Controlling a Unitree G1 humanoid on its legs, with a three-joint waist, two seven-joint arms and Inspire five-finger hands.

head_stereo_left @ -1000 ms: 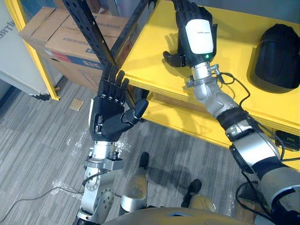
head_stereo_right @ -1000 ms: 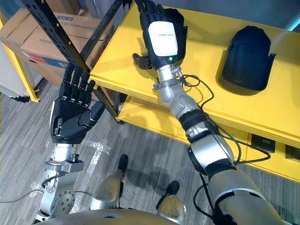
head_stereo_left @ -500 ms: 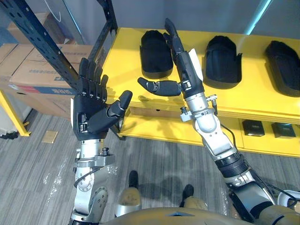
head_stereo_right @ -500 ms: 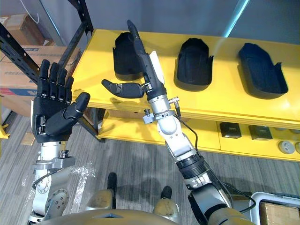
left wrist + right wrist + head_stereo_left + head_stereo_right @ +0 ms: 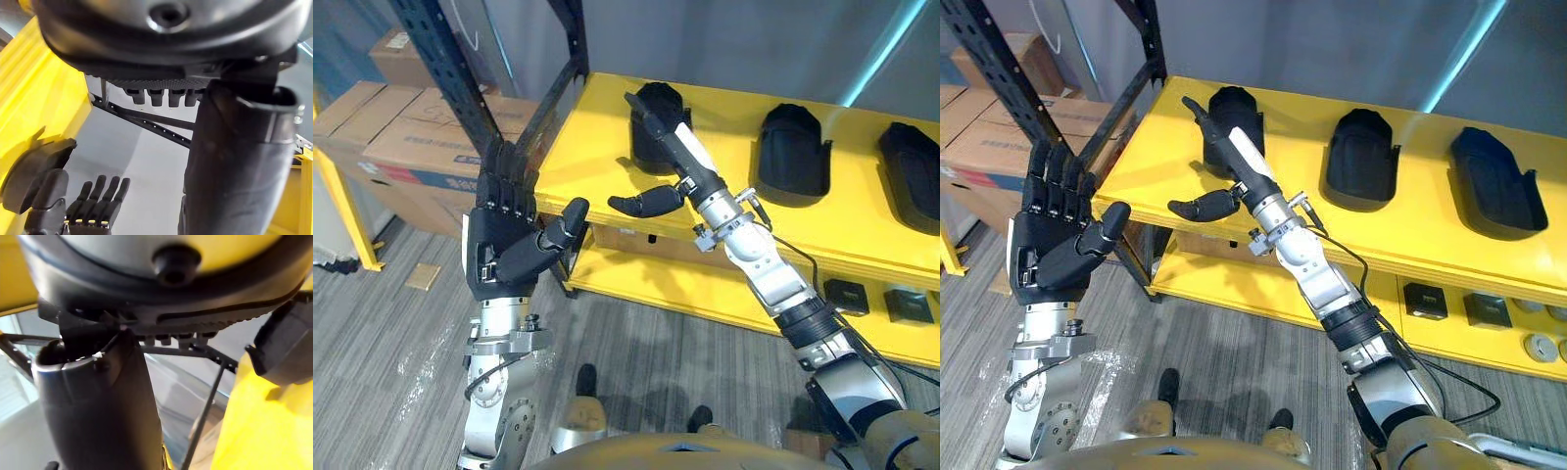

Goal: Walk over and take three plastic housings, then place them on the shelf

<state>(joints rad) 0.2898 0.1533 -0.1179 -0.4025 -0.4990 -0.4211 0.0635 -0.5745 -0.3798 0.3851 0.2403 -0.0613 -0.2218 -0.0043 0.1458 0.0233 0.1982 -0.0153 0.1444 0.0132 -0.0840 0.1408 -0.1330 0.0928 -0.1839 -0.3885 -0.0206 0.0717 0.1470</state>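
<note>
Cardboard boxes, brown and taped (image 5: 411,137), sit far left on the grey striped floor (image 5: 372,333), behind a black perforated steel upright (image 5: 450,59) that slants up past them. Next comes the left hand (image 5: 504,250), raised in front of the shelf's corner with its palm to the camera, fingers straight up side by side and thumb angled out. It carries nothing and touches nothing.

Moving right, the yellow top shelf board (image 5: 1156,137) holds all three task pieces in a row, each well apart from its neighbour. First is the leftmost black plastic housing (image 5: 1244,113), near the shelf's left end. The right hand (image 5: 671,147) reaches in over the board right at it, fingers stretched flat and long across the housing's front, thumb stuck out sideways over the shelf's front edge. The hand is spread and grips nothing; whether its fingertips actually touch that housing cannot be told. The left wrist view catches the same hand with fingers straight, beside a dark housing.

Further along sits the middle black plastic housing (image 5: 1361,147), open side up, then the rightmost black plastic housing (image 5: 1494,181), out near the far end.

Below, the yellow lower shelf board (image 5: 1234,284) carries two small black boxes (image 5: 1427,299) and, at the far right, a couple of round grey parts (image 5: 1533,305).
</note>
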